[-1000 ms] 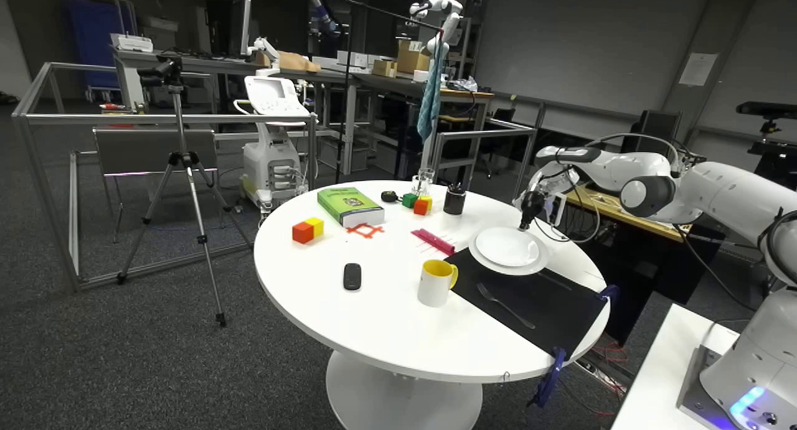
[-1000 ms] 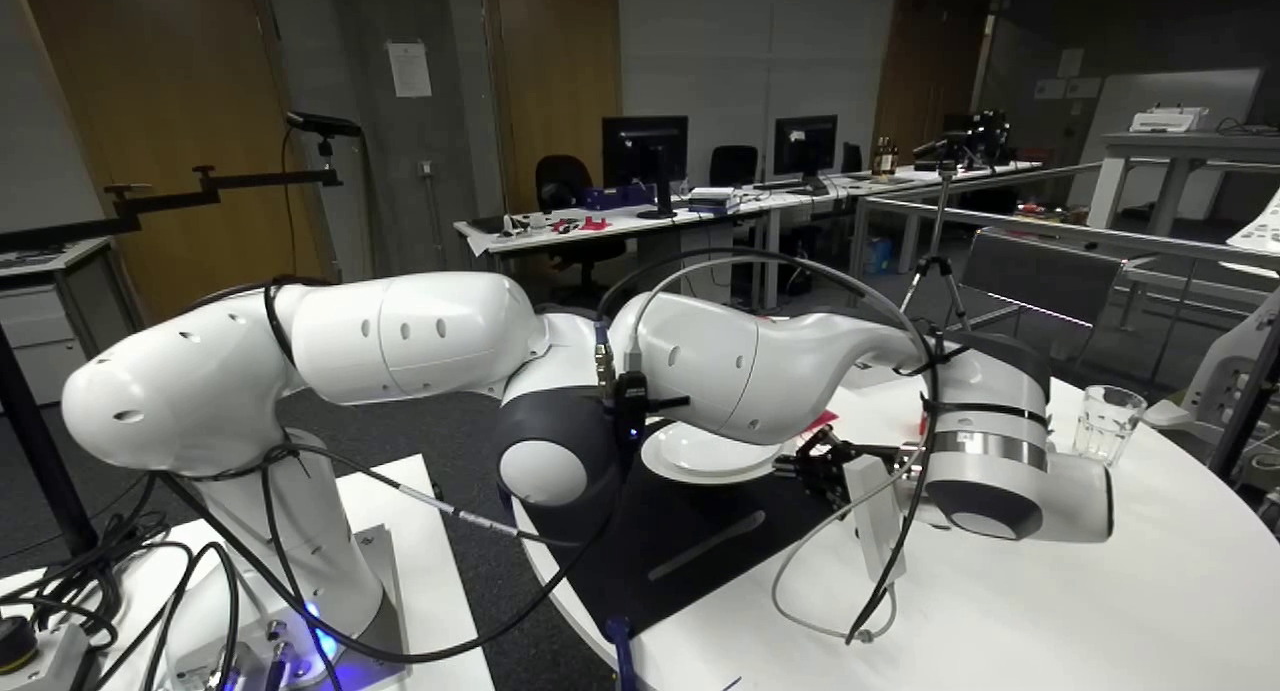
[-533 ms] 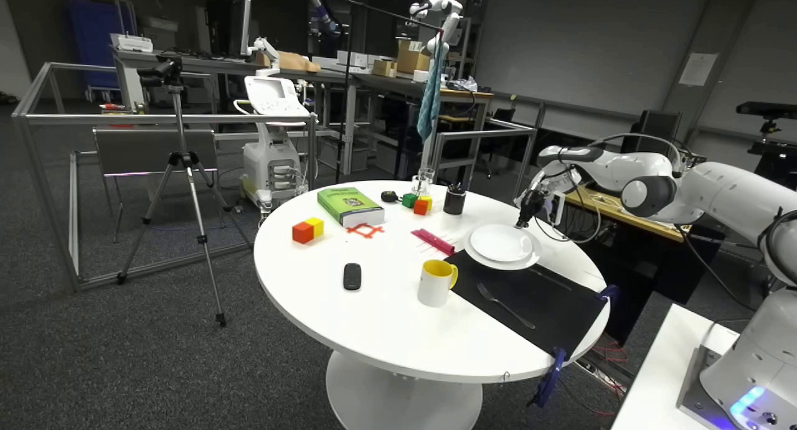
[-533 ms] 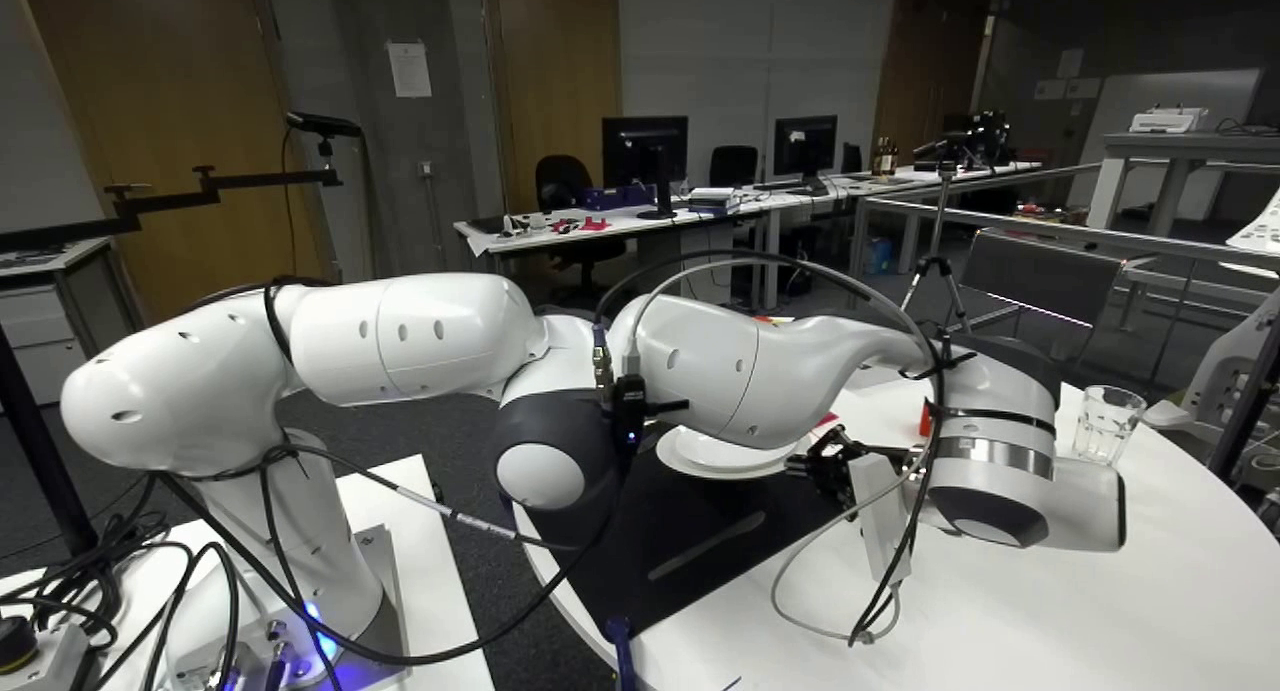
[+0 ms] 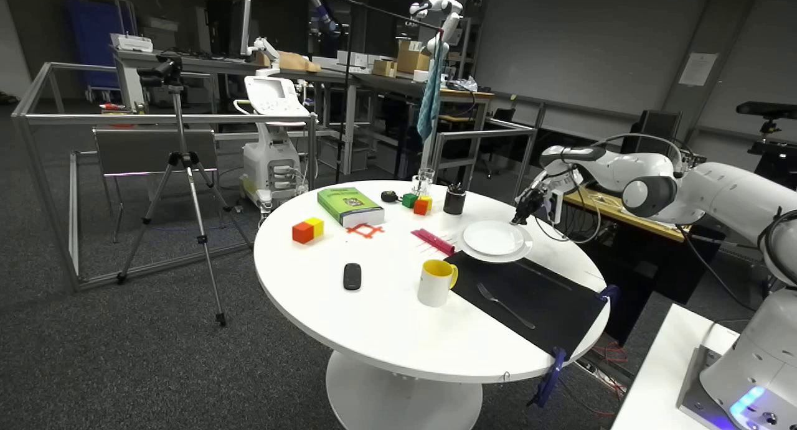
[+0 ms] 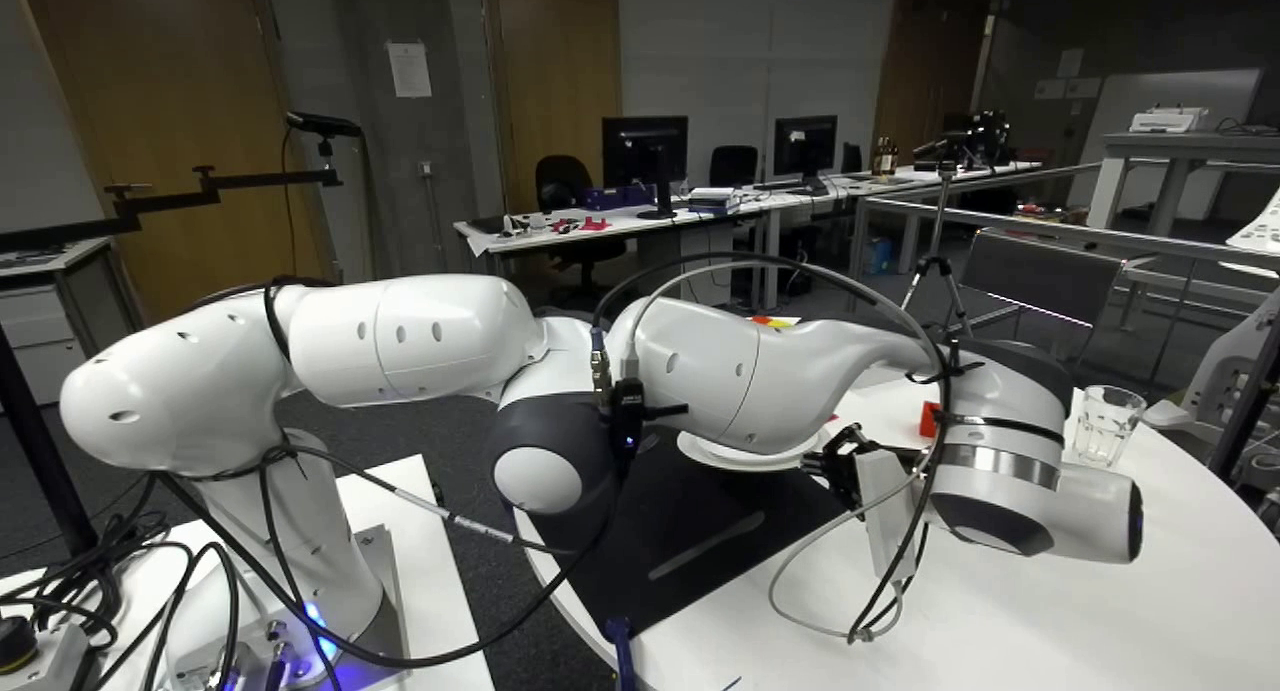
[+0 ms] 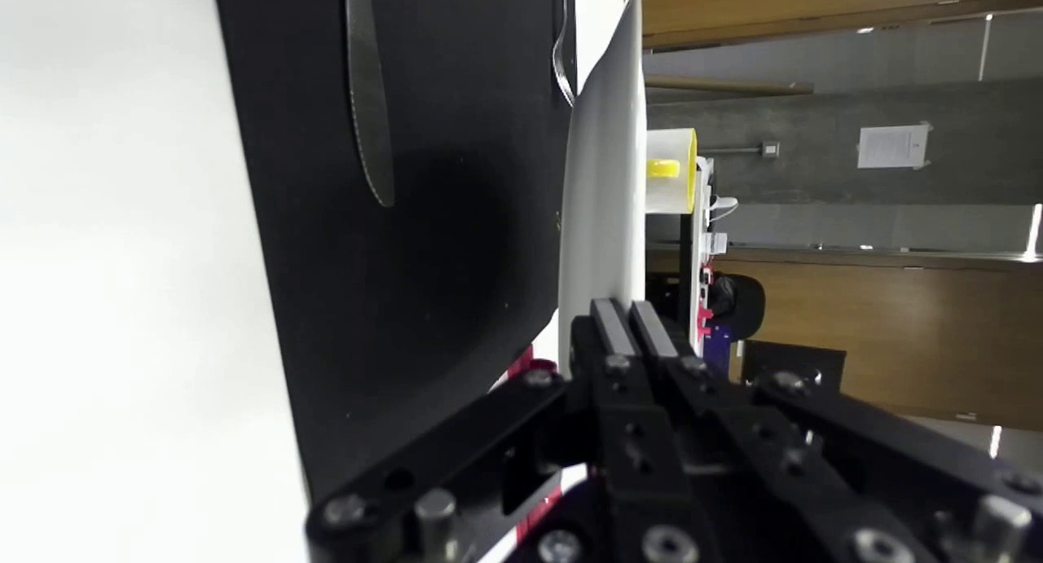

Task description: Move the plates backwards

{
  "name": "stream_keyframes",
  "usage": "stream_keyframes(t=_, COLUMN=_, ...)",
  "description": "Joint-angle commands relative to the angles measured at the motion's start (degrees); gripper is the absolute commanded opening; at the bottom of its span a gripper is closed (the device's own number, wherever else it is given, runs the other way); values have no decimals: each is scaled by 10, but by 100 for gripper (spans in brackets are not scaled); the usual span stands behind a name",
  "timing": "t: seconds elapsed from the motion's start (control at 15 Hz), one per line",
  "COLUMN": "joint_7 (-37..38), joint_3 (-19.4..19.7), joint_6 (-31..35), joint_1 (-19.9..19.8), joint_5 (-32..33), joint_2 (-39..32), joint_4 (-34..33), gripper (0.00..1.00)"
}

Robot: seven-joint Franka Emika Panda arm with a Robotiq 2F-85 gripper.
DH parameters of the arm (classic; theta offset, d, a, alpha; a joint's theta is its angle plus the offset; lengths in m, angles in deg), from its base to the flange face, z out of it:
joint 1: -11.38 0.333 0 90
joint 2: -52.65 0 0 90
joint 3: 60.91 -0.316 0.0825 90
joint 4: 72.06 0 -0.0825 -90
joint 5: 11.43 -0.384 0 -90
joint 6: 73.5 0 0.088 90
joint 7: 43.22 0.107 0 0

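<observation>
My jaws are pinched almost together, dark slim bars faced with flat grey pads (image 7: 613,327), and they hold the rim of the plates (image 7: 599,196); whether one rim or both lie between them I cannot tell. The plates are glossy, white and round, a smaller one stacked on a wider, both shallow. In the wrist view I see them edge-on, with the smooth curve of the underside. They are at one edge of the black mat (image 5: 554,315), partly over it and partly over the round white table (image 5: 373,321).

The mat is thin, flat and dull. On it lie a grey knife (image 7: 371,115) with a finely ridged edge and a slim metal fork (image 5: 505,307). Close by the plates is a magenta ribbed strip (image 5: 434,242). Near the mat's edge stands a smooth mug (image 5: 431,287), white outside, yellow inside and on the handle.

Farther across come a black cylindrical pot (image 5: 454,201) with thin things poking out, plain red, yellow and green cubes (image 5: 421,206), a clear glass tumbler (image 6: 1108,426) with faceted sides, and a black oblong (image 5: 352,277) with rounded ends. A thick book (image 5: 350,207) has a green cover; its lettering is too small to read.

Past the table spreads speckled grey carpet (image 5: 280,380). On a grey wall (image 7: 807,123) a white paper sheet (image 7: 892,146) carries print I cannot make out.
</observation>
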Motion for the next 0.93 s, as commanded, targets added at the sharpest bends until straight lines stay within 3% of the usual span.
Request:
stream_keyframes(t=0.0, joint_7=38, joint_3=-27, joint_6=-2, joint_1=-15, joint_5=-36, joint_2=-8, joint_4=-21, gripper=1)
stream_keyframes(t=0.87, joint_7=73, joint_3=-26, joint_6=67, joint_1=-14, joint_5=-67, joint_2=-12, joint_4=-20, gripper=1)
